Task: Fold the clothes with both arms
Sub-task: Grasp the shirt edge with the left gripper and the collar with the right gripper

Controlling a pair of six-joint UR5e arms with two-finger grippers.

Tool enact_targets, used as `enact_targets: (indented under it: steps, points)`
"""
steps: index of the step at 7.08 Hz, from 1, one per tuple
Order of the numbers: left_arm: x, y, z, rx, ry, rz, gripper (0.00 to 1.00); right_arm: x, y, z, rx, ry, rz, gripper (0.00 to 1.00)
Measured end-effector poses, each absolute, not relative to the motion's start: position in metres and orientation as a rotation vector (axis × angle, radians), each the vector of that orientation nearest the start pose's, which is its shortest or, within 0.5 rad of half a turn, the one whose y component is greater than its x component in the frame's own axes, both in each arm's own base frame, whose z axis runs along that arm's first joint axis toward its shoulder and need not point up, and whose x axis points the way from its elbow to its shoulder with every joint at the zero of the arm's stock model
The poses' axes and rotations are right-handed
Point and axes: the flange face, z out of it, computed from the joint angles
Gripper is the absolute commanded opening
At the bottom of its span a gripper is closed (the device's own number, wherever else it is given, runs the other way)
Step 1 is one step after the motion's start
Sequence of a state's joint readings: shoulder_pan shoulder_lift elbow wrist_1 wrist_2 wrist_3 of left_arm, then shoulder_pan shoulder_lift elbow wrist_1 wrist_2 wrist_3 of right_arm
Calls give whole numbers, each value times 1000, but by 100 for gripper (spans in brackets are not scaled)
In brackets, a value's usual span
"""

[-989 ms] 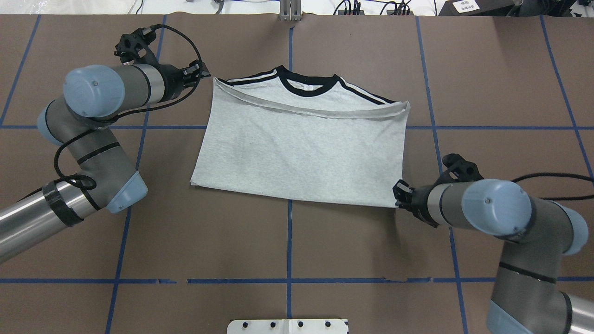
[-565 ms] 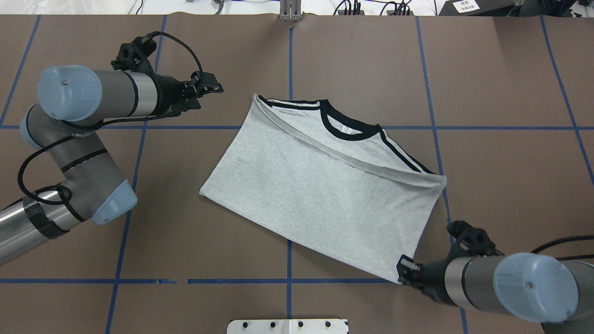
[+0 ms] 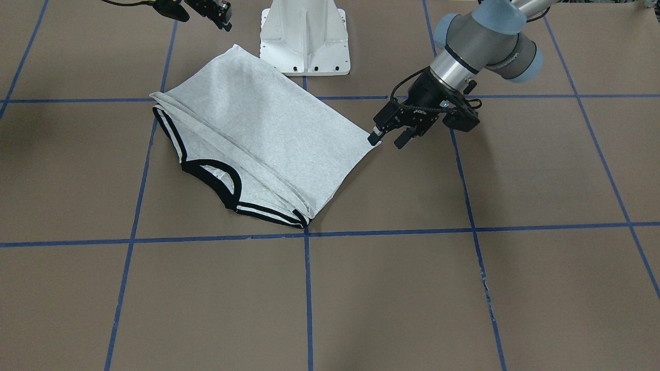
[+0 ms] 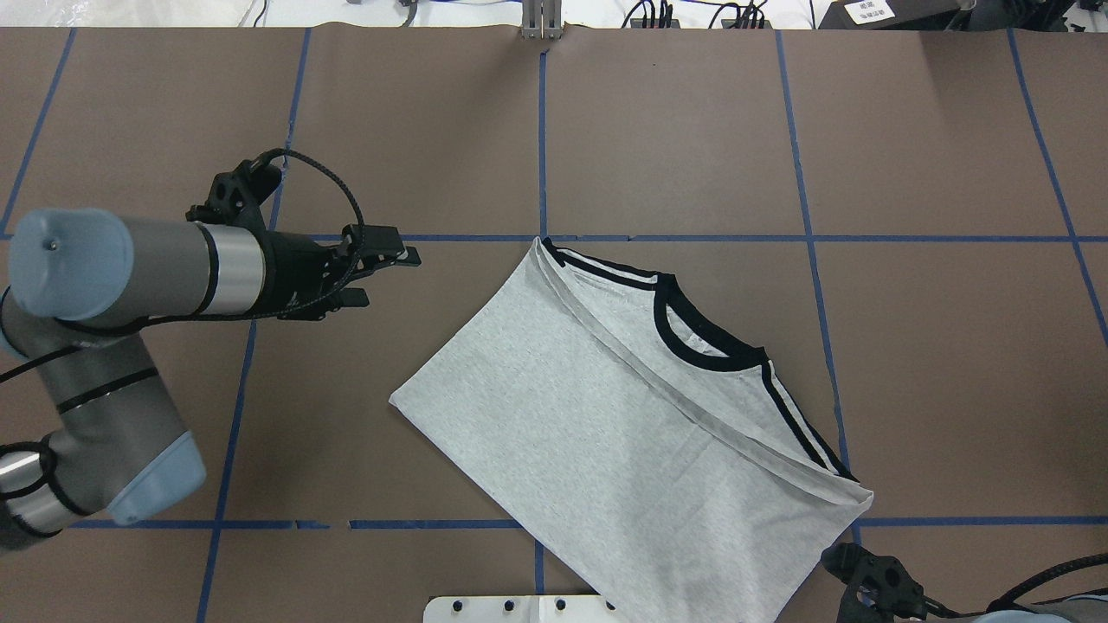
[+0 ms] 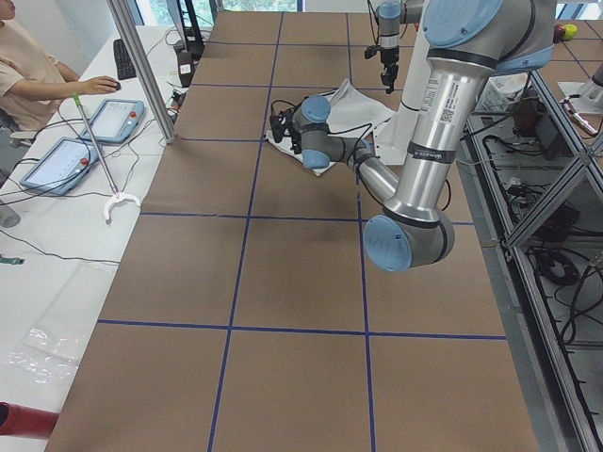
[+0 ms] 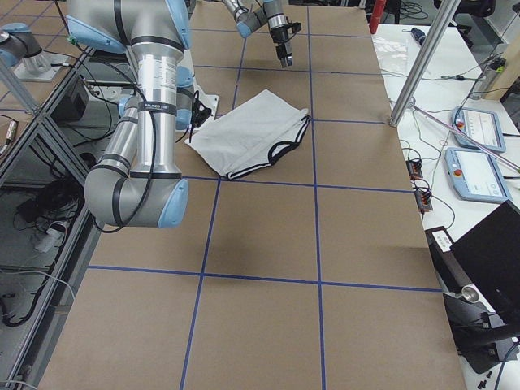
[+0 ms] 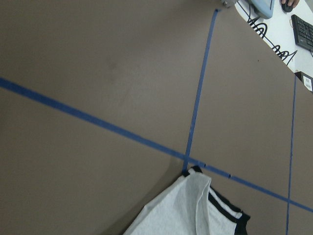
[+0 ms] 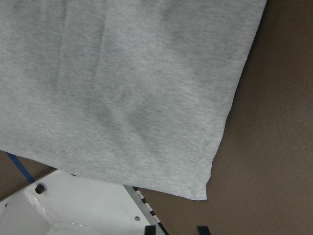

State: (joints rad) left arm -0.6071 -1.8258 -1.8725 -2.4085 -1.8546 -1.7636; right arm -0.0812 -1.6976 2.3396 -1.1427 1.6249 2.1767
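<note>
shirt (image 4: 606, 450) half-folded, askew on table (image 4: 952, 346), near corner lapping base (image 4: 519, 607) | my left tool (image 3: 385, 140) gapes empty, out left of base | my right tool (image 8: 176, 230), parted, empty, just beside base | next I should pinch both layers, lift corners evenly | containers: none in view

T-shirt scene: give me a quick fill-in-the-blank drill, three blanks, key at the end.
1. The T-shirt has a ___ collar.
2. The left pincer has its jaws ___ and holds nothing.
3. One corner of the shirt lies over the edge of the ___ pedestal base.

Missing words: black; open; white.
</note>
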Motion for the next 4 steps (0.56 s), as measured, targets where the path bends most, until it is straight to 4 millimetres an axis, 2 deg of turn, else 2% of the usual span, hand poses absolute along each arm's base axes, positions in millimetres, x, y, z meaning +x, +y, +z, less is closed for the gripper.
enact_targets:
  steps: [1, 2, 3, 4]
  points:
    - [398, -378, 299, -5, 1392, -476, 99, -399, -119, 310, -374, -1014, 502, 100]
    - [410, -363, 313, -43, 1344, -487, 99, -392, -154, 313, -321, -1014, 583, 100]
    - [425, -352, 323, -78, 1287, -511, 99, -387, -196, 314, -258, -993, 680, 100]
    - [447, -338, 329, -128, 1231, -538, 95, -389, -241, 309, -194, -976, 762, 100]
